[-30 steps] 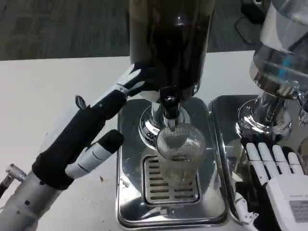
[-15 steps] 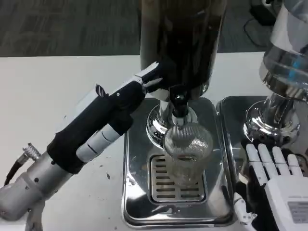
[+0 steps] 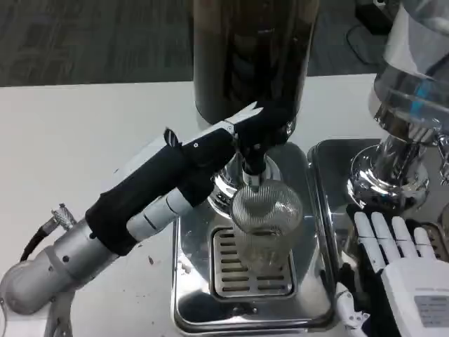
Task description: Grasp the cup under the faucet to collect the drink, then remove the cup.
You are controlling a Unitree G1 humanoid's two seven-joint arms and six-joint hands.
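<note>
Bright, glary chrome; perhaps slightly soft.

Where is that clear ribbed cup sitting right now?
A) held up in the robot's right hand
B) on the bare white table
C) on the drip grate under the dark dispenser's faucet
C: the cup stands on the drip grate, right below the faucet.

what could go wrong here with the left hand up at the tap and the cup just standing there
1. Nothing holds the cup: it stands alone on the drip grate, so a knock from the left hand at the faucet could tip it.
2. The right hand lies flat on the neighbouring tray, apart from the cup, too far to steady it.
3. If the cup sits off-centre under the faucet, drink may spill.
</note>
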